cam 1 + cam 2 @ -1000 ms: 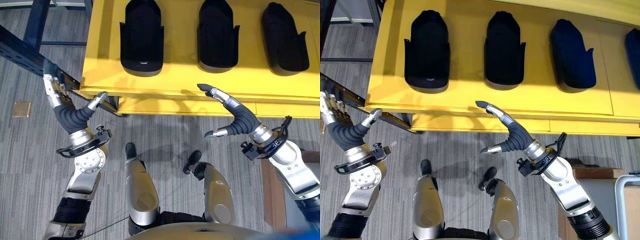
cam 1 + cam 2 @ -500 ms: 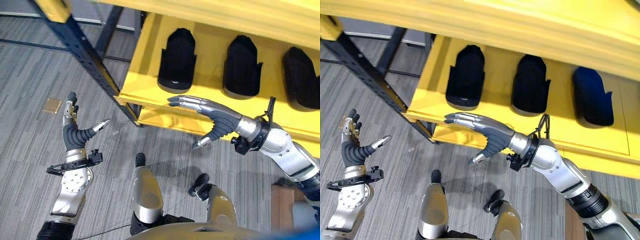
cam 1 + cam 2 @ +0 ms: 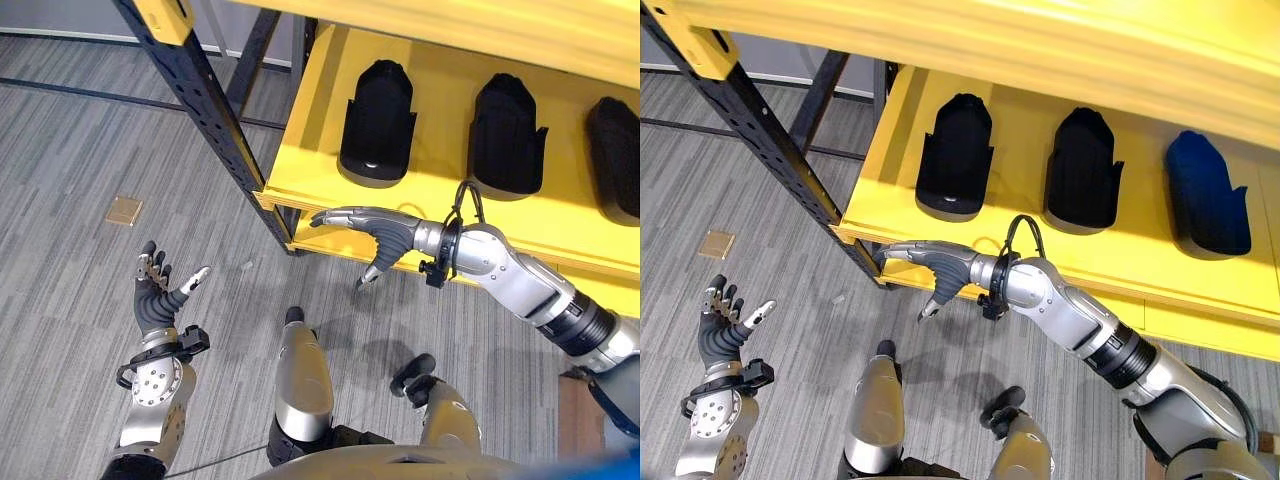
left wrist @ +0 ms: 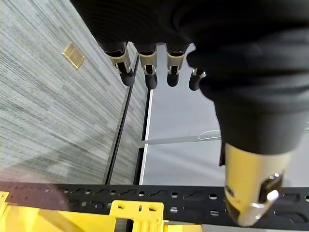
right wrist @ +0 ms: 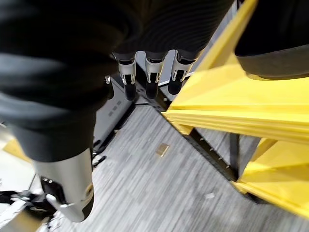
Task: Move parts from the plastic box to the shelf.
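Three dark parts sit in a row on the yellow shelf (image 3: 300,150): the left part (image 3: 377,123), the middle part (image 3: 508,122) and the right part (image 3: 1207,193), each apart from its neighbour. Below the shelf's front edge, the right robot hand (image 3: 385,233) reaches across in the air with fingers straight and spread wide, holding nothing. The black rack upright (image 3: 210,110) stands at the shelf's left corner. Well apart, high above the grey carpeted floor (image 3: 70,140), the left robot hand (image 3: 155,299) is raised with fingers relaxed and empty. A small tan floor plate (image 3: 124,210) lies on the floor.
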Controlling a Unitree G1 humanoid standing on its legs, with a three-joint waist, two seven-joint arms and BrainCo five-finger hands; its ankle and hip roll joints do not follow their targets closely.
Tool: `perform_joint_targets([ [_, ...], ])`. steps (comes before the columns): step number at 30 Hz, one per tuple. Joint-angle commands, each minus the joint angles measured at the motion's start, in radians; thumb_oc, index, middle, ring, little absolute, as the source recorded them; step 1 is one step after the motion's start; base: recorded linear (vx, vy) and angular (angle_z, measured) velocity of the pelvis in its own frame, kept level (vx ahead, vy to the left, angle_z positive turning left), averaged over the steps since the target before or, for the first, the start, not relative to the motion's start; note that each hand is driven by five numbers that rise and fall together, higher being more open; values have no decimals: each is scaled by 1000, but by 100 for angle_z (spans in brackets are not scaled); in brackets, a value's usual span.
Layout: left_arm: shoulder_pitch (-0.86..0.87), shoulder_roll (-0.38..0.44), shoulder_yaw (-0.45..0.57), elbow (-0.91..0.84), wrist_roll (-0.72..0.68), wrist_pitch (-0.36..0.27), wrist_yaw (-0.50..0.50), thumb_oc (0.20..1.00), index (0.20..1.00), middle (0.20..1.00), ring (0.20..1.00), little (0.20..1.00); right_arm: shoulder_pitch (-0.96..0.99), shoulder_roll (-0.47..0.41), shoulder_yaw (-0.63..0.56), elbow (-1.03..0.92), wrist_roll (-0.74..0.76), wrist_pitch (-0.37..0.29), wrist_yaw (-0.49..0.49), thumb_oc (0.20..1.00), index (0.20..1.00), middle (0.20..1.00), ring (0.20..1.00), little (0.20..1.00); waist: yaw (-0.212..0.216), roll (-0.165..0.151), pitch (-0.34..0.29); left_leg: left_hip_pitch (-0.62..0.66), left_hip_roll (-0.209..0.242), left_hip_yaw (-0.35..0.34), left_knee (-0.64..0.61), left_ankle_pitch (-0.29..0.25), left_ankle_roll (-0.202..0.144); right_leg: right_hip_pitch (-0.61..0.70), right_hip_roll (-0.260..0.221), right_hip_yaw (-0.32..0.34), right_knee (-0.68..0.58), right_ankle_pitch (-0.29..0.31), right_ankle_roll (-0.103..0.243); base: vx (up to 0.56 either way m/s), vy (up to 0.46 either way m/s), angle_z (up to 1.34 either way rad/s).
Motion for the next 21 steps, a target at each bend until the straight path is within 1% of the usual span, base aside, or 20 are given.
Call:
perform_joint_targets([
  [1,26,13,12,-16,-57,-76,45,1000,1000,1000,1000,1000,-68,1,-34,-19,-40,-6,-73,1000,1000,1000,1000,1000,10,-1,-10,-87,8,43,-16,98,16,83,16,-71,184,-201,23,-21,180,-8],
  [2,24,9,16,-11,-65,-77,45,1000,1000,1000,1000,1000,-79,2,-28,-3,-47,-9,-74,1000,1000,1000,1000,1000,8,-1,-8,-94,9,48,-5,93,17,68,7,-63,205,-209,23,-21,180,-20],
  [5,24,9,16,-11,-65,-77,45,1000,1000,1000,1000,1000,-79,2,-28,-3,-47,-10,-74,1000,1000,1000,1000,1000,8,-2,-8,-95,9,48,-5,93,17,67,7,-62,206,-210,23,-1,9,-32],
  [10,24,9,16,-11,-65,-77,45,1000,1000,1000,1000,1000,-79,2,-28,-3,-47,-10,-74,1000,1000,1000,1000,1000,8,-2,-8,-95,9,48,-5,93,17,67,7,-62,206,-210,23,6,44,-1],
  [11,10,3,46,-4,-63,-78,118,1000,1000,1000,1000,1000,-97,-6,-9,64,-88,-11,-113,1000,1000,1000,1000,1000,-7,16,3,-111,18,44,20,86,25,18,-27,-35,293,-233,26,37,232,-6],
  [12,7,-1,51,-6,-57,-75,127,1000,1000,1000,1000,1000,-110,-3,-1,82,-95,-20,-130,1000,1000,1000,1000,1000,-6,9,4,-120,16,51,32,77,26,-8,-41,-19,322,-245,27,44,244,1],
  [17,-6,-3,49,-5,-66,-61,133,1000,1000,1000,1000,1000,-137,-7,-7,115,-120,-32,-136,1000,1000,1000,1000,1000,-12,8,15,-138,12,48,44,70,27,-56,-58,1,373,-260,28,10,44,-35],
  [21,-11,-5,39,0,-76,-72,123,1000,1000,1000,1000,1000,-153,-10,-4,126,-131,-33,-125,1000,1000,1000,1000,1000,-13,9,25,-144,3,45,45,67,30,-85,-70,11,404,-268,28,-21,42,-1],
])
